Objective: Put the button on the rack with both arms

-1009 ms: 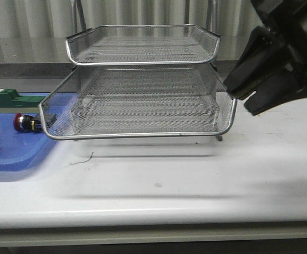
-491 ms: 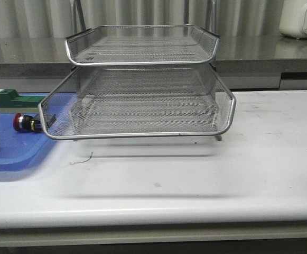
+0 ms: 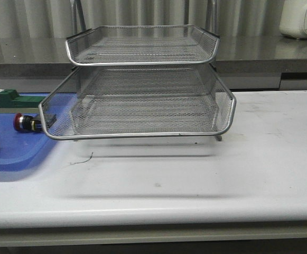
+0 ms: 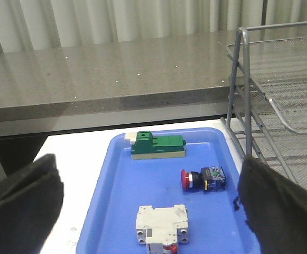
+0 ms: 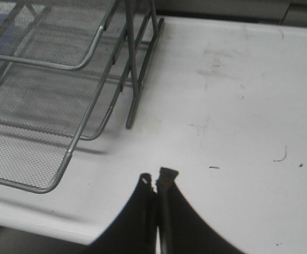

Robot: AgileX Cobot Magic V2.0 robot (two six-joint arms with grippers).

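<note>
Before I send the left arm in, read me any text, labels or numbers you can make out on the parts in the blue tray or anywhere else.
No text is readable in any view.
button: a small label patch on its dark body, too blurred to read.
white breaker-like part: small markings, too small to read.
green-and-beige block: no print visible.
rack: no label visible.
white appliance: faint marks, unreadable.

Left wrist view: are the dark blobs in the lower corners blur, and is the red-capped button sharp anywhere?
Left wrist view: those blobs are the left gripper's fingers, too close to focus; the small red-capped push button on the flat blue plastic tray is sharp. Front view: the button is smaller and partly behind the silver wire-mesh rack. Right wrist view: soft overall, no button.
</note>
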